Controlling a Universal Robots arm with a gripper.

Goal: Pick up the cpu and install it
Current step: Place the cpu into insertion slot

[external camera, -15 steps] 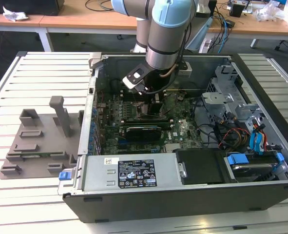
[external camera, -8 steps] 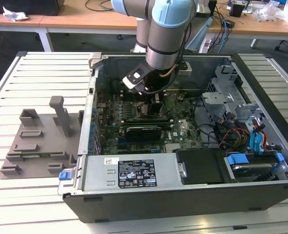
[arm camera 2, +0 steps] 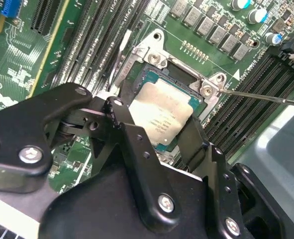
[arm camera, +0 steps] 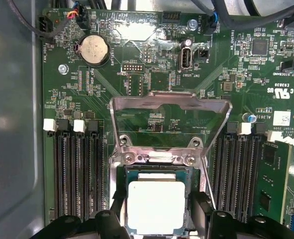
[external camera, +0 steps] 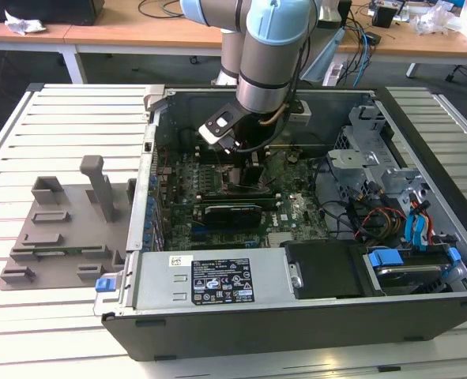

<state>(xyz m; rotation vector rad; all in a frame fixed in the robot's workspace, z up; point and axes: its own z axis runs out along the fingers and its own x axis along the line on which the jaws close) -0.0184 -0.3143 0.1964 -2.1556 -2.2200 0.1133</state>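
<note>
A slatted metal table (external camera: 59, 118) is seen in the exterior view, w/ an open PC case (external camera: 217, 316) laid flat on it. A grey tray (external camera: 59, 237) is set beside the case, on the exterior view's left. The robot arm (external camera: 273, 55) is bent down into the case, over the ctr of the green motherboard (arm camera: 151, 79).

In the first wrist view the socket (arm camera: 156, 158) is flanked by rows of memory slots (arm camera: 77, 169). Its metal load plate (arm camera: 171, 102) is tipped up and open, so the socket is left uncovered.

The gripper (arm camera: 156, 219) is set low at the socket. Its jaws are judged to be part open around two opposite edges of the cpu (arm camera: 155, 206), w/ one black finger (arm camera 2: 137, 144) at each side. The cpu is thus directly btwn the jaws but not held, silvery top up. It is laid flat, approx. parallel to the board, and squared up inside the socket's outline. As the chip is square, no long axis is offered. Whether it is fully seated can't be told.
</note>
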